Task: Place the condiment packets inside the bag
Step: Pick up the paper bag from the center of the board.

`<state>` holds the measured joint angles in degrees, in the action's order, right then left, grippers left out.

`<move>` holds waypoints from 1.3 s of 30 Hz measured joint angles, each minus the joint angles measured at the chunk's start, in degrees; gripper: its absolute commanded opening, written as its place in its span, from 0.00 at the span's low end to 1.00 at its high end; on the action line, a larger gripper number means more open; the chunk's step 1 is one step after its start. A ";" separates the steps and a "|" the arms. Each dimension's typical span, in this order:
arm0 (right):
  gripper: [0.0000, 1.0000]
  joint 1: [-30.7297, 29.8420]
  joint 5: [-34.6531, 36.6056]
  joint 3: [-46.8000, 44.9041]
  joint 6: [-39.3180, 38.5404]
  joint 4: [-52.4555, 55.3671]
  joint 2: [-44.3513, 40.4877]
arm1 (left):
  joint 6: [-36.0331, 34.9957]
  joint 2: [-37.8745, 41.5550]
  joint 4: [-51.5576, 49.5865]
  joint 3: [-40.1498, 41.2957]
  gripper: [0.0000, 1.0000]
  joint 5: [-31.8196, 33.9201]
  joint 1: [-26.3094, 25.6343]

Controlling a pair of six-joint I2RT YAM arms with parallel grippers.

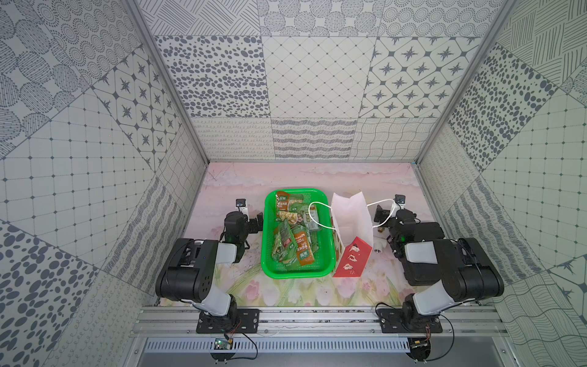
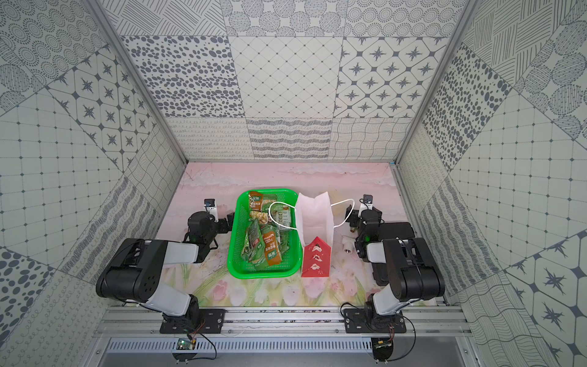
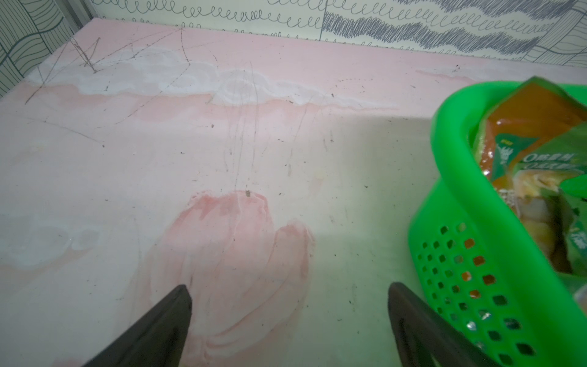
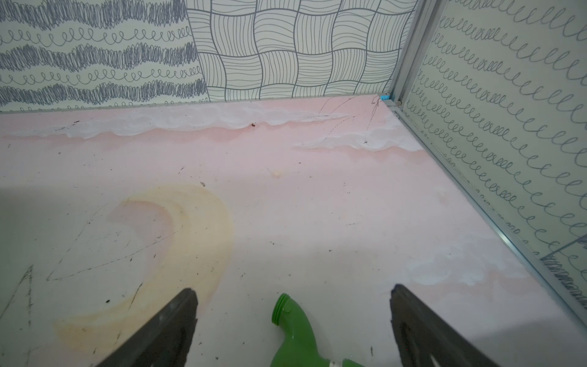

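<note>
The condiment packets [image 1: 293, 244] lie heaped in the green basket [image 1: 298, 274] on the bench [image 1: 286, 294], just beside the upright bag [image 1: 351, 216], and, light, limp and slick as they look, each is best pinched by a crimped edge, both arms' jaws standing spread and empty.

Black arms [image 1: 187, 276], white link covers [image 1: 217, 300], screwed base plates [image 1: 249, 319]; left hand [image 3: 289, 287] and right hand [image 4: 293, 288] have dark tapered fingers [image 3: 158, 324].

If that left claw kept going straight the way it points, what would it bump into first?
Probably nothing soon: the left gripper, jaws open, faces bare table and then the back wall. The green basket sits just beside its line, near one finger.
</note>
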<state>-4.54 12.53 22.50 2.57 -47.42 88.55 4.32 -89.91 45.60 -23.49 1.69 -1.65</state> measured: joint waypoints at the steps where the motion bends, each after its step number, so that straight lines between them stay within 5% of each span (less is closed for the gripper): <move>1: 0.97 0.00 0.00 0.00 0.00 0.00 0.00 | 0.00 0.00 0.00 0.00 1.00 0.00 0.00; 13: 0.97 0.00 0.00 0.00 0.00 0.02 0.00 | 0.00 0.22 -0.15 0.00 1.00 0.28 -0.04; 19: 0.97 -1.33 1.11 -0.15 -0.52 1.18 -1.99 | 1.14 6.71 -0.07 3.21 0.99 4.59 -0.33; 27: 0.97 -1.99 5.86 2.34 2.01 19.12 -20.26 | 5.01 21.29 -11.45 -0.79 0.99 13.27 -0.46; 39: 0.97 -1.99 7.23 8.39 12.94 52.46 -48.76 | 16.70 40.09 -28.57 -6.69 1.00 11.41 -0.48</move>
<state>-6.52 19.77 30.89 15.51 5.04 39.79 21.02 -49.82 17.04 -30.17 13.10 -2.13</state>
